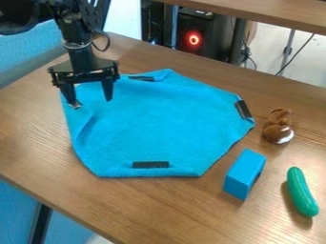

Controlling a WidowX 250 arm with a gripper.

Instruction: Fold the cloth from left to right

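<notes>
At the left edge of the cloth [153, 126], we have the gripper [91, 101], jaws spread, seemingly for the grasp, and must next pinch that edge before folding rightward.

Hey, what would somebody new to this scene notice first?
Probably the large bright-blue fabric cloth with black strips, spread on the brown wooden table. Next, the black two-finger gripper at its upper-left part, then the glossy green cucumber-shaped toy at lower right.
</notes>
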